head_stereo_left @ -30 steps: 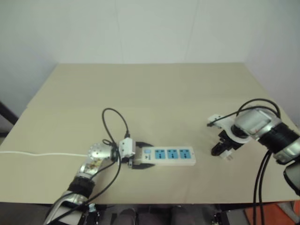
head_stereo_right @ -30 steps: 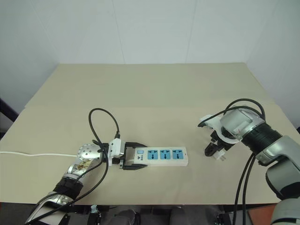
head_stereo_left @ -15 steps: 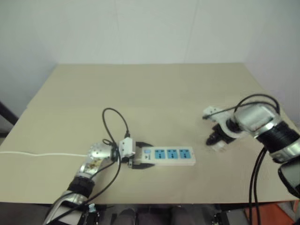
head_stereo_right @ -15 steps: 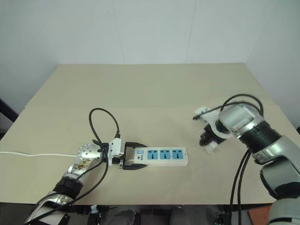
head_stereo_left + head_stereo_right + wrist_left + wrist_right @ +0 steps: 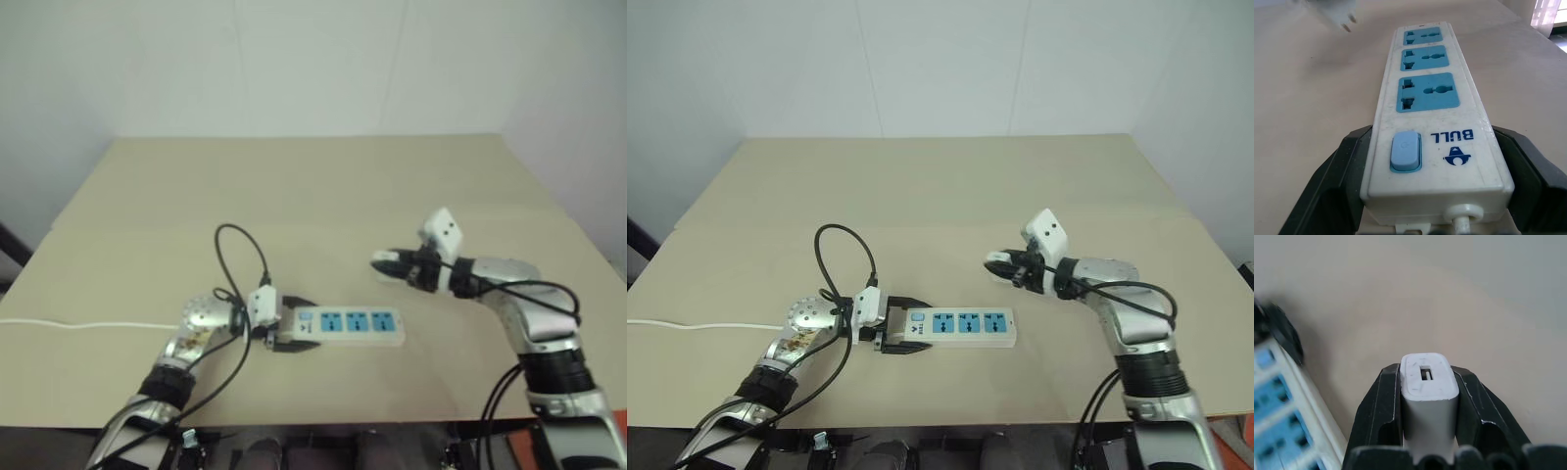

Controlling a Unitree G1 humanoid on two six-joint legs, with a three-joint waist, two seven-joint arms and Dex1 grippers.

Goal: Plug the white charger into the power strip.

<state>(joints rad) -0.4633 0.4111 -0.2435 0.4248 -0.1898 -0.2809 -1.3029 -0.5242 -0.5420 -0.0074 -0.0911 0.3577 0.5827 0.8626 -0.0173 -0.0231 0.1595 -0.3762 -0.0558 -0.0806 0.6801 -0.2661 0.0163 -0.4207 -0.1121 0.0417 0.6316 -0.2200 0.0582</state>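
Observation:
The power strip (image 5: 960,328), a long white bar with three blue sockets, lies flat on the table's near middle. My left gripper (image 5: 906,331) is shut on its switch end, one black finger (image 5: 1334,186) against each side. The white charger (image 5: 997,262) hangs in the air behind the strip's far end, clear of it. My right gripper (image 5: 1004,266) is shut on the charger and lies nearly level, pointing left. In the right wrist view the charger (image 5: 1429,382) sits between both fingers (image 5: 1378,401) with its port end showing. The left wrist view catches its prongs (image 5: 1347,20) beside the strip (image 5: 1430,98).
The strip's thin white cord (image 5: 686,323) runs left off the beige table (image 5: 921,186). A black cable loop (image 5: 847,255) arches above my left wrist. A white camera housing (image 5: 1043,233) stands up on my right wrist. A white wall backs the table.
My right gripper closed on the charger at the table's right, lifted it and carried it left toward the strip, turning from pointing down to nearly level. The left gripper and strip stayed put.

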